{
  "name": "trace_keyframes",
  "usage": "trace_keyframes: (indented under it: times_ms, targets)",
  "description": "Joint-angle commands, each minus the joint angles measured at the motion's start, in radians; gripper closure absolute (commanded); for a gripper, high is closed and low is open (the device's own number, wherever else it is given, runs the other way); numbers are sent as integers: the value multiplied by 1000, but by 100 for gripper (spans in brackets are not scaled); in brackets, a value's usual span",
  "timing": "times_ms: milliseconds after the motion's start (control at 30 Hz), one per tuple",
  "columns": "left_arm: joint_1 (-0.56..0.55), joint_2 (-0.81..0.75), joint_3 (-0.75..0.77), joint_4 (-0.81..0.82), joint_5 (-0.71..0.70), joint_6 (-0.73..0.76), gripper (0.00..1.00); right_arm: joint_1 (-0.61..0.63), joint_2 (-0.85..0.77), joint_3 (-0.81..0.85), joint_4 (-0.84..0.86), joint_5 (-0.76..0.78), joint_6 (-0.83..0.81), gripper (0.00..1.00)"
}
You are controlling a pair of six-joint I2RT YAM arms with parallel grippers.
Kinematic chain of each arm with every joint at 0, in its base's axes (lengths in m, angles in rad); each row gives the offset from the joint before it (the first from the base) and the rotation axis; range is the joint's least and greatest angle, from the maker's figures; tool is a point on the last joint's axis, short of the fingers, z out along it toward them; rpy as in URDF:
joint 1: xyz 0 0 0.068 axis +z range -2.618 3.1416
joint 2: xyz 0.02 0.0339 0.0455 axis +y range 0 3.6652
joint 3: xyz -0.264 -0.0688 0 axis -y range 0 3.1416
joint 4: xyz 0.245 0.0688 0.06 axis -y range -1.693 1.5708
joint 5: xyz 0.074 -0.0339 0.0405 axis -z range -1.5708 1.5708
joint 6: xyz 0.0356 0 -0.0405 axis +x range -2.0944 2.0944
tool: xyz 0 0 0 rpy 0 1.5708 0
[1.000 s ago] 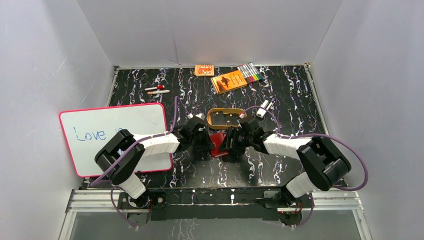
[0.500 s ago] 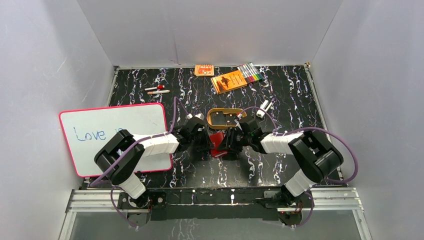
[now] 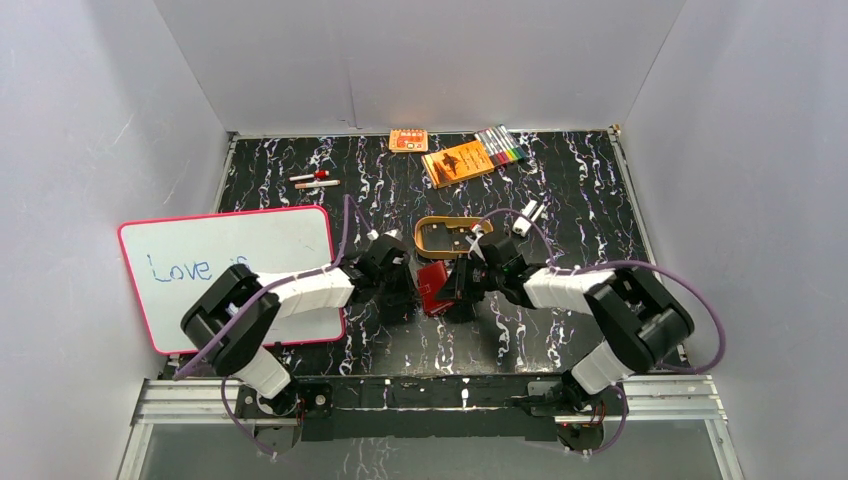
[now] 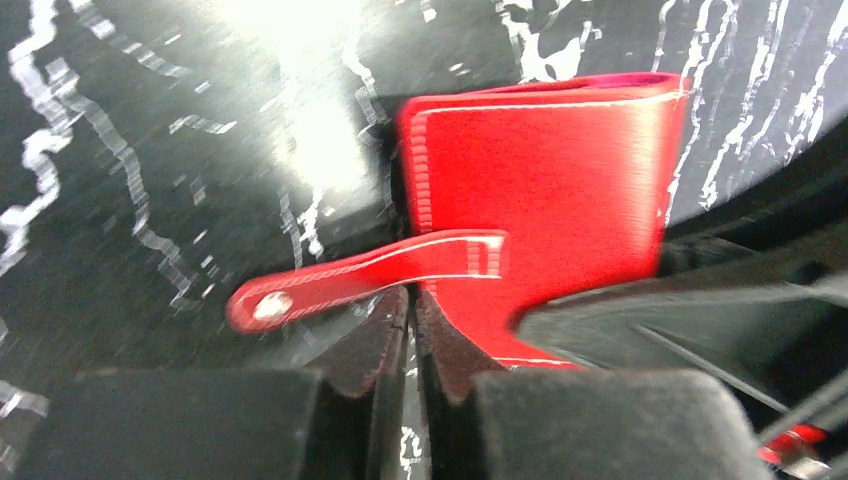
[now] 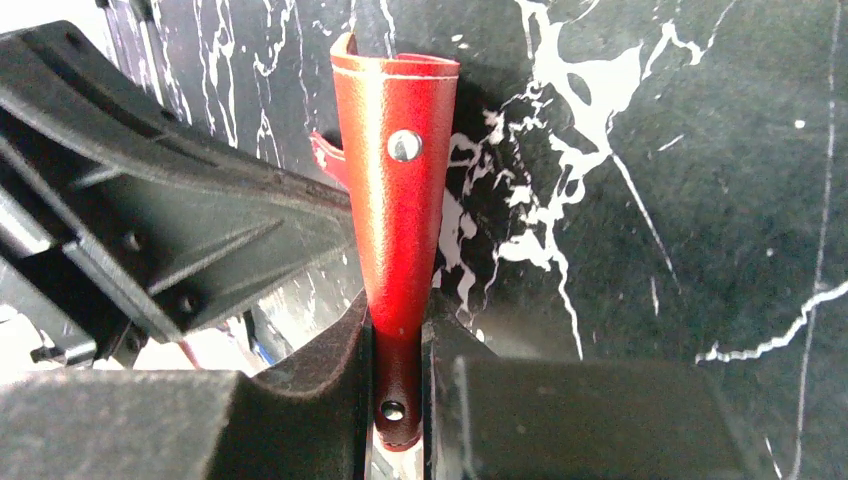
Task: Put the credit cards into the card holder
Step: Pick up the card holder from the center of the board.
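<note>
the card holder (image 3: 433,287) sits at the centre of the top view on the black marbled table (image 3: 560,200), just below the tan oval tray (image 3: 420,237), with 1 gripper at each side. in the right wrist view the right gripper (image 5: 397,345) is clamped on a red flap of it, the leather standing up between the 2 fingers, 1 snap stud above them. in the left wrist view the left gripper (image 4: 412,325) has its jaws closed to a sliver right under the snap tab (image 4: 370,275), at the card holder's lower edge; whether it pinches any leather i cannot tell.
</note>
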State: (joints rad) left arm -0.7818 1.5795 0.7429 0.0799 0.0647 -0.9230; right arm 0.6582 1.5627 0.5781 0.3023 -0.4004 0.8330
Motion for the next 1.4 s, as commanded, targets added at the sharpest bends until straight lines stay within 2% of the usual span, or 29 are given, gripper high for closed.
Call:
trace_keyframes:
  times_ms: [0,133,267,367,467,533,633,700,767,967,1167,1367]
  targets:
    - [3,-170,28,-201,-103,16,85,24,-170,63,-122,50,-122,100]
    - [3,-321,149,-335,-151,27,62,69,-318,166,-340,152,-249,100]
    - [3,-429,313,-456,-233,66,50,138,-384,342,-554,315,-411,100]
    - [4,-497,431,-489,-283,116,43,192,-389,478,-647,516,-551,100]
    - [4,-539,543,-494,-322,147,30,253,-394,562,-637,751,-731,100]
    - [4,-548,605,-493,-321,155,25,288,-402,575,-549,892,-887,100]
    - [3,-538,685,-494,-268,161,23,331,-413,529,-332,1042,-1206,100]
    - [4,-532,709,-498,-236,155,22,353,-421,465,-86,1107,-1433,100]
    - [4,-533,714,-502,-220,141,21,368,-424,405,145,1132,-1663,100]
    - [4,-547,689,-469,-201,140,17,395,-389,268,662,1093,-2209,100]
    - [4,-505,654,-360,-85,194,12,433,-386,195,898,1003,-2490,100]
    - [4,-518,609,-214,-35,160,11,458,-399,172,946,948,-2610,100]
